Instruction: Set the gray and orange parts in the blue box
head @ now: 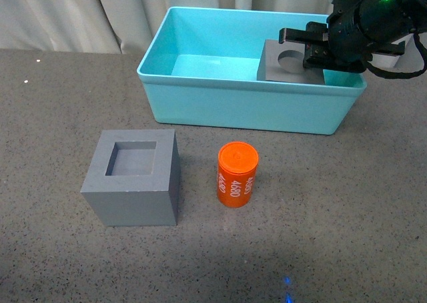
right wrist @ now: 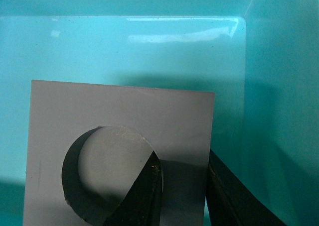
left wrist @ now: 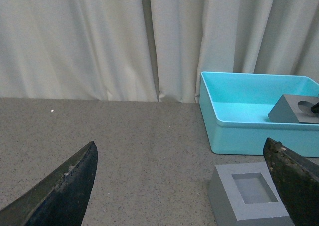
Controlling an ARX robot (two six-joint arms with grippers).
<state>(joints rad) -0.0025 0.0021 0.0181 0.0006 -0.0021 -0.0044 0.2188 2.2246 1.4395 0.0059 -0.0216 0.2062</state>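
My right gripper (head: pixel 313 51) is shut on the wall of the gray cube with the round recess (head: pixel 285 63), one finger in the recess, one outside. It holds the cube tilted inside the blue box (head: pixel 247 109) at its right end. In the right wrist view the cube (right wrist: pixel 124 121) hangs over the box floor (right wrist: pixel 149 42). The gray cube with the square recess (head: pixel 133 176) sits on the table at front left. The orange cylinder (head: pixel 237 174) stands upright to its right. My left gripper (left wrist: pixel 184 186) is open, above the table left of the square-recess cube (left wrist: pixel 249 196).
A white curtain (head: pixel 100 13) hangs behind the gray table (head: pixel 320 216). The box (left wrist: pixel 249 111) stands at the back right of the table. In the left wrist view the held cube (left wrist: pixel 291 109) shows tilted inside it.
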